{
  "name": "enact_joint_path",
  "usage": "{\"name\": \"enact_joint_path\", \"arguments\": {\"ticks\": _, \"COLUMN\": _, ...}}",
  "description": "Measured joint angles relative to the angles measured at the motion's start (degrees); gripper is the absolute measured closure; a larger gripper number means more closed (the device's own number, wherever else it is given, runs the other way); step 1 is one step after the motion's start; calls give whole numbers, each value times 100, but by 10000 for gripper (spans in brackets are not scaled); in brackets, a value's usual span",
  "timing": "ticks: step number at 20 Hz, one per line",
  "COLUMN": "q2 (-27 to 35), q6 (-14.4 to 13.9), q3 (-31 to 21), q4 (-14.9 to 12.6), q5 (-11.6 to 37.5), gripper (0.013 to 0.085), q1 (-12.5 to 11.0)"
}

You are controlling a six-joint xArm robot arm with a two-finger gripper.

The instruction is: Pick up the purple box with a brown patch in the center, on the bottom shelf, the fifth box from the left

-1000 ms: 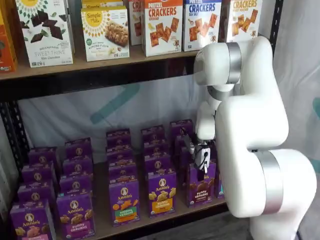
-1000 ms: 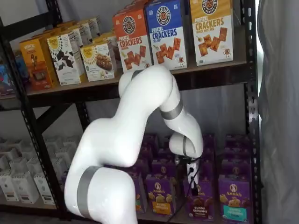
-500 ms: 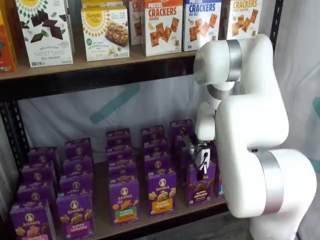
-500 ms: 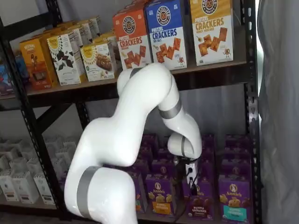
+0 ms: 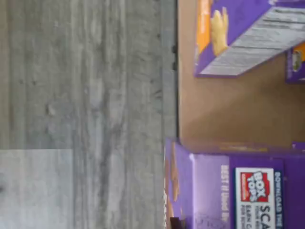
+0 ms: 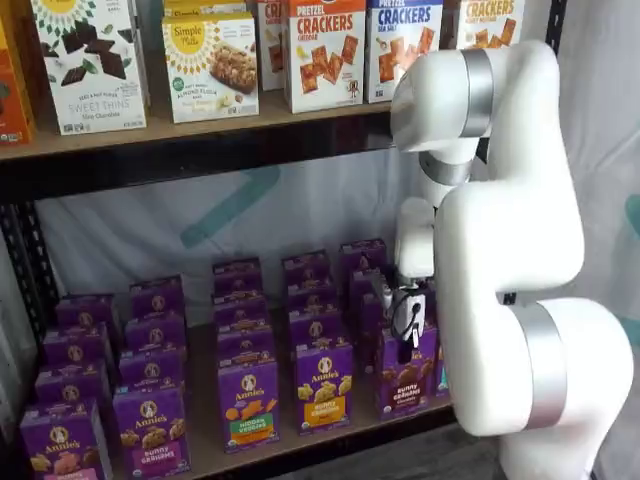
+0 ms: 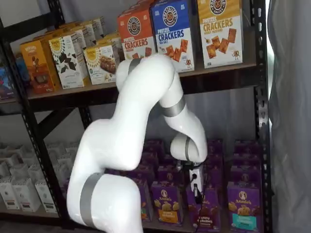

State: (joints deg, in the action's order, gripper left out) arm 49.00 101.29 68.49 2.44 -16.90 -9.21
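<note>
The purple box (image 6: pixel 406 372) stands at the front edge of the bottom shelf (image 6: pixel 205 450), and the gripper (image 6: pixel 404 335) grips its top from above — finger gap unreadable.

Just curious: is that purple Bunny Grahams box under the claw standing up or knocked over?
Standing upright. The purple box sits on the bottom shelf, front facing out, with the claw gripping its top.

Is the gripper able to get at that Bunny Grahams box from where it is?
Yes. The gripper already grips the top of the Bunny Grahams box, which stands in the front row with nothing between them.
</note>
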Motion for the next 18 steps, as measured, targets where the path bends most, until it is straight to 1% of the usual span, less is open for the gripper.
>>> {"name": "enact_joint_path", "arguments": {"ticks": 4, "q2": -572, "q6": -356, "q3": -715, "q4": -352, "q5": 19, "gripper": 650, "q1": 25}}
{"name": "enact_joint_path", "arguments": {"ticks": 12, "q2": -1515, "q6": -529, "q3": -1718, "q4": -461, "q5": -63, "gripper": 650, "q1": 94}}
{"name": "enact_joint_path", "arguments": {"ticks": 15, "q2": -1811, "q6": -538, "q3": -1997, "q4": -444, "q5": -102, "gripper": 650, "q1": 116}}
{"name": "enact_joint_path", "arguments": {"ticks": 18, "q2": -2036, "q6": -645, "q3": -2216, "q4": -543, "q5": -99, "gripper": 650, "q1": 128}}
